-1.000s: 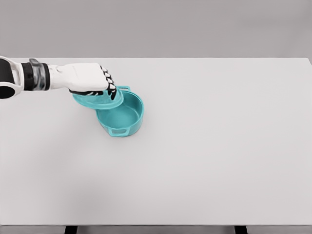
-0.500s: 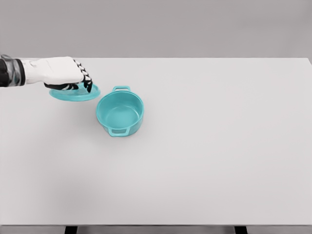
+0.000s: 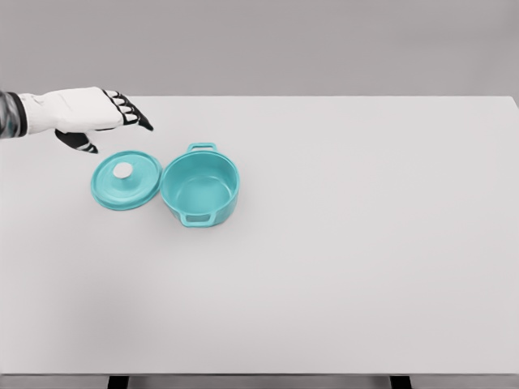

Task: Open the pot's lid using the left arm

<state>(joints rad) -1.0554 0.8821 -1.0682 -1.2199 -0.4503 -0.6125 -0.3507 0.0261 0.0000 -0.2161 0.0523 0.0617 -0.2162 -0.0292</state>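
A teal pot (image 3: pixel 200 188) stands uncovered on the white table (image 3: pixel 349 243), left of the middle, with its inside bare. Its teal lid (image 3: pixel 126 179) with a pale knob lies flat on the table, touching the pot's left side. My left hand (image 3: pixel 101 121) hovers above and behind the lid, near the left edge of the head view. Its fingers are spread and hold nothing. The right arm does not show.
The table's far edge runs just behind the hand, against a grey wall. Its near edge runs along the bottom of the view.
The left hand carried the lid off the pot to the left, set it down beside the pot, let go and rose away with its fingers spread.
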